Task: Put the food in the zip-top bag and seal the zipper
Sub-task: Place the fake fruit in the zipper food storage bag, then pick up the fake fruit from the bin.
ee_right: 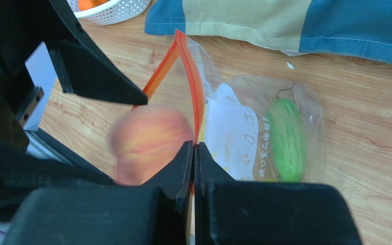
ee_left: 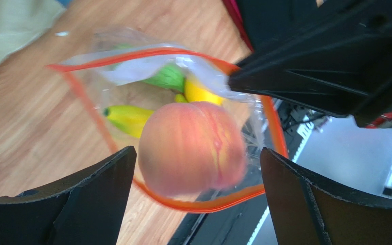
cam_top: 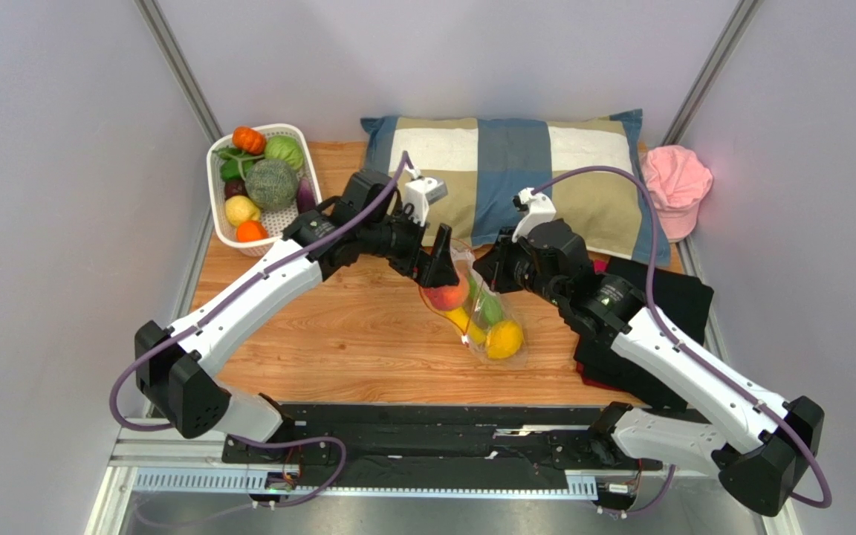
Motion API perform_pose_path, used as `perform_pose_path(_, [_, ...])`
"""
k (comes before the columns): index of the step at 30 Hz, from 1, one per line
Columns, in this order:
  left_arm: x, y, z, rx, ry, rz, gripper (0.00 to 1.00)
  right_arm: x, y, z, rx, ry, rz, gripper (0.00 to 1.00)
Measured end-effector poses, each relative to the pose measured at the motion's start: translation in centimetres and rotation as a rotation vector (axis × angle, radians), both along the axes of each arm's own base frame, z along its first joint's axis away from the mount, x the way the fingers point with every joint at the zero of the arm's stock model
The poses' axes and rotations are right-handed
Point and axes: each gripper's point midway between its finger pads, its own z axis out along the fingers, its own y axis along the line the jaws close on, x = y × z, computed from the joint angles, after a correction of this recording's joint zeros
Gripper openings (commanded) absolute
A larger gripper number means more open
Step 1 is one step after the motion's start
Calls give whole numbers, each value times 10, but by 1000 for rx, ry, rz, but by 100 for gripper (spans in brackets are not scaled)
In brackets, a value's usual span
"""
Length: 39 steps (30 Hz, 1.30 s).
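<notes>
Two arms meet over bag (cam_top: pixel 486 323), lying on table (cam_top: pixel 332 334) centre, mouth end toward pillow (cam_top: pixel 511 178). At mouth, left jaws spread wide; orange-red fruit (ee_left: pixel 193 148), blurred, between them, touching neither. Opposite, right jaws pressed together, pinching zipper (ee_right: pixel 193 94) at mouth's edge. Mouth gapes open. Inside bag: lemon (cam_top: pixel 504 339), banana (ee_left: pixel 126 118), green fruit (ee_right: pixel 286 139). Basket (cam_top: pixel 214 190) of other produce at far left corner, well apart.

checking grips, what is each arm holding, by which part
The right fingers pinch the zip-top bag by its zipper; the left fingers stand open, holding nothing.
</notes>
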Motion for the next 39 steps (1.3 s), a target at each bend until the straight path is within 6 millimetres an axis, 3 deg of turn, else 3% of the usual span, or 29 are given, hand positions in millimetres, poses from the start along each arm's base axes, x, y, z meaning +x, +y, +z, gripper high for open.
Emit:
perform_pose_path(3, [20, 17, 14, -16, -30, 74, 99, -2, -2, 4, 9, -5, -2, 0])
perform_pose_path(5, [35, 35, 33, -33, -69, 135, 99, -3, -2, 5, 14, -5, -3, 0])
perform_pose_path(8, [63, 83, 68, -69, -150, 273, 99, -3, -3, 6, 16, -3, -6, 0])
perform_pose_path(11, [89, 150, 79, -46, -204, 454, 97, -3, -3, 6, 16, -2, -7, 0])
perform_pose_path(14, [116, 226, 70, 36, -231, 656, 92, -3, -4, 5, 14, 0, -9, 0])
perform_pose_path(18, [143, 318, 28, 183, -159, 859, 87, -4, -5, 5, 14, 0, -10, 0])
perform_pose_path(22, [166, 376, -27, 347, -51, 940, 86, -4, -6, 5, 13, 2, -11, 0])
perform_pose_path(25, [174, 395, -65, 433, 21, 944, 86, -4, -6, 5, 13, 2, -11, 0])
perform_pose_path(28, [182, 407, -90, 494, 68, 942, 85, -4, -6, 5, 12, 2, -10, 0])
perform_pose_path(39, [224, 436, -135, 600, 90, 933, 81, -2, -6, 3, 10, 7, -13, 0])
